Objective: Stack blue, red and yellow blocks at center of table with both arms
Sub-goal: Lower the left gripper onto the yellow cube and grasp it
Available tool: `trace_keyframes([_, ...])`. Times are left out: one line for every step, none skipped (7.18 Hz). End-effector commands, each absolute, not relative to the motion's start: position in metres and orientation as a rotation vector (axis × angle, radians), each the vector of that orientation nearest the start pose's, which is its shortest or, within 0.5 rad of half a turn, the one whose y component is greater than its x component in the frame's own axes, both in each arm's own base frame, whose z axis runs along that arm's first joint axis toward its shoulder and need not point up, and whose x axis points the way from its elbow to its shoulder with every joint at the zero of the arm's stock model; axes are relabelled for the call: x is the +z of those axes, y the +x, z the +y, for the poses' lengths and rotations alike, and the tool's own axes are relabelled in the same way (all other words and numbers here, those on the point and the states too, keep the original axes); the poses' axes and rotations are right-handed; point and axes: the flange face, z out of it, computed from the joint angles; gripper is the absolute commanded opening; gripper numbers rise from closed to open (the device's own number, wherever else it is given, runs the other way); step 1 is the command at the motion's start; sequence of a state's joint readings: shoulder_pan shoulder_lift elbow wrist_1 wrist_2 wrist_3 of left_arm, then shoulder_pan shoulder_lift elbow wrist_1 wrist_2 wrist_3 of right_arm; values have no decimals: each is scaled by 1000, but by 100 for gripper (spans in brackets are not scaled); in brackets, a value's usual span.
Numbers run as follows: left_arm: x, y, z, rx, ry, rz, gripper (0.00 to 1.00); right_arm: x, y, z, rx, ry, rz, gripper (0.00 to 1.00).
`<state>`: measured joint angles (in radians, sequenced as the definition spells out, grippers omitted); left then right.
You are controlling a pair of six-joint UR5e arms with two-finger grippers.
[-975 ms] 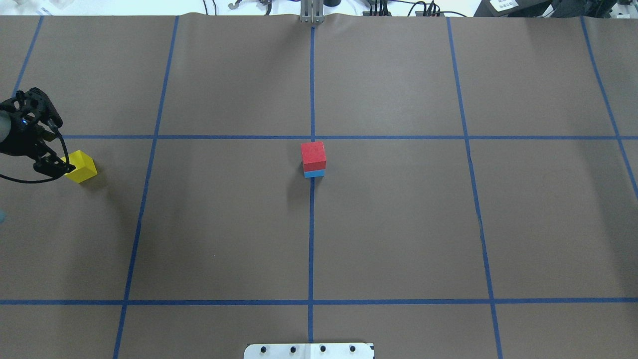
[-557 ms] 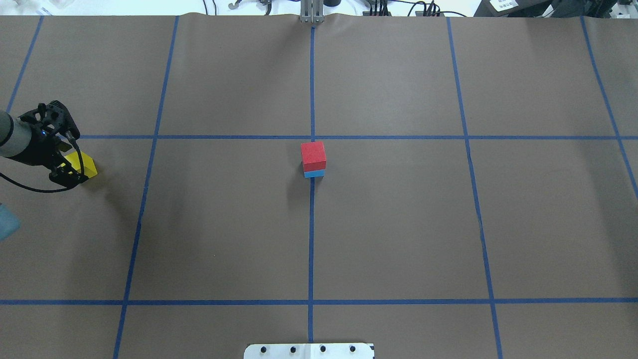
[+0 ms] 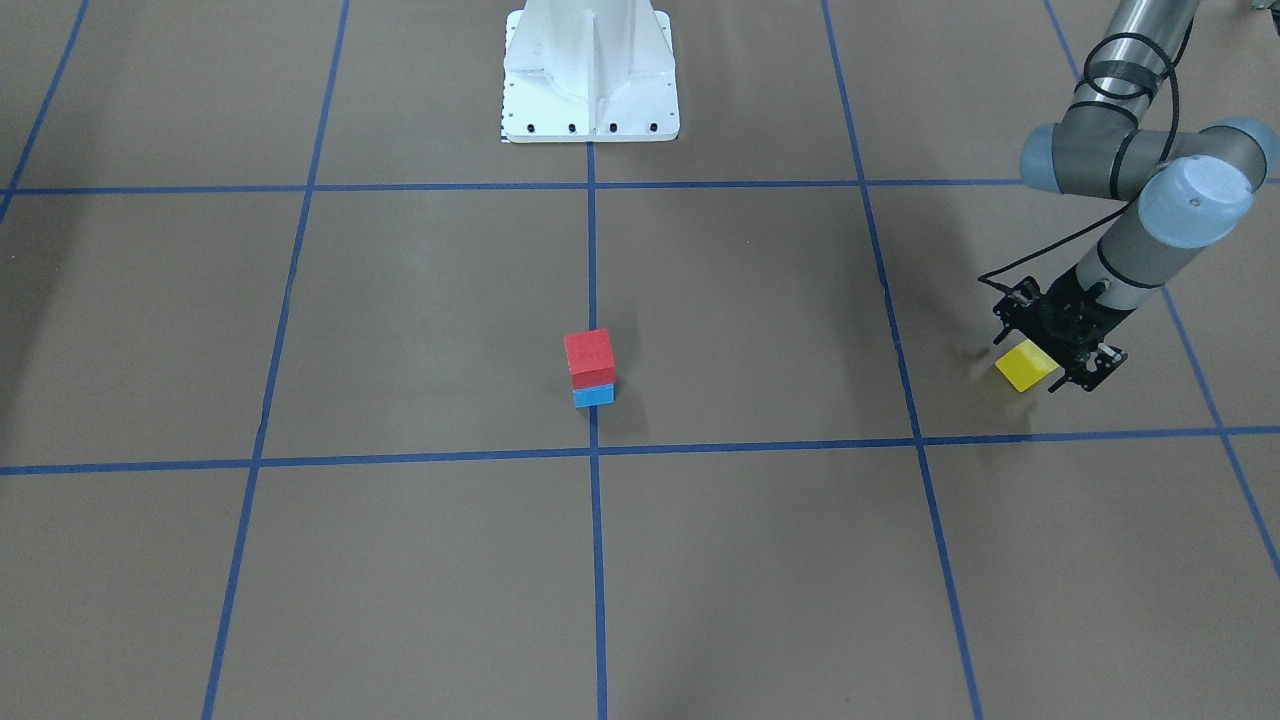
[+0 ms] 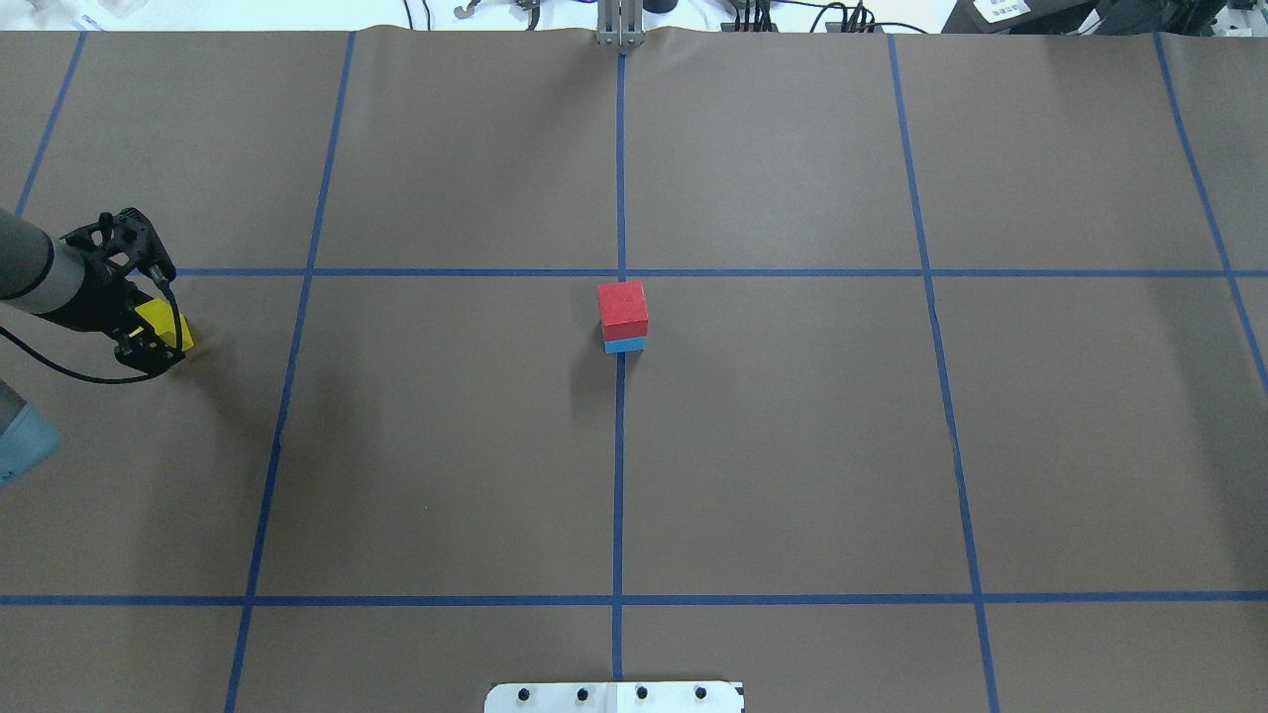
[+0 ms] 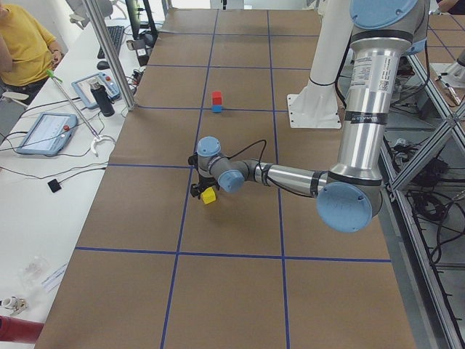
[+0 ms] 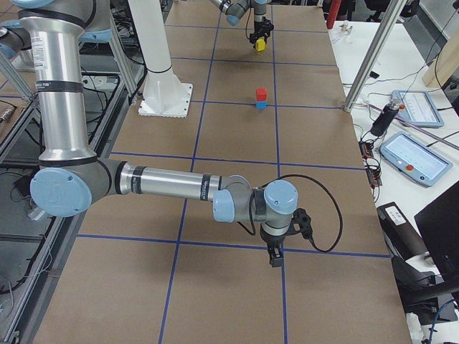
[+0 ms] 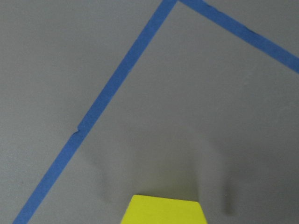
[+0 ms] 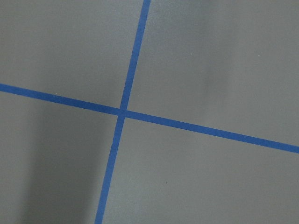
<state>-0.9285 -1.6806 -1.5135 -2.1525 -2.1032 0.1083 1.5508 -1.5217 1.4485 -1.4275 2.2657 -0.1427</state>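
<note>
Near the left edge of the surface, the black left end effector partly hides the small yellow cube, which the wrist view's bottom edge crops; contact cannot be told.

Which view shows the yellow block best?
Exterior front-facing: yellow block shows a clear face at the left gripper. Overhead has it partly hidden by that gripper; side views show it small; left wrist catches only an edge.

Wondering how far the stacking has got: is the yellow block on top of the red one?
No, the yellow block lies far from the red block, whose top is bare.
</note>
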Motion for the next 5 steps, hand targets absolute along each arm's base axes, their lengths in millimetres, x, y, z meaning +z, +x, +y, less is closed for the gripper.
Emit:
trace_keyframes([574,275,-505,874,476,684,0,685,59,-518,-178,108,-690,100])
trace_keyframes([567,274,-505,874,486,691,0,685,59,-518,-179,110,-690,100])
trace_keyframes([557,276,-503,838,461,735,0,686,59,-518,-175,106,-690,100])
trace_keyframes([539,278,-505,693,416,790,0,688,59,-517,-174,103,-691,100])
trace_keyframes([513,286,-515,555,384,837,0,690,59,-513,-173,100,-689,100])
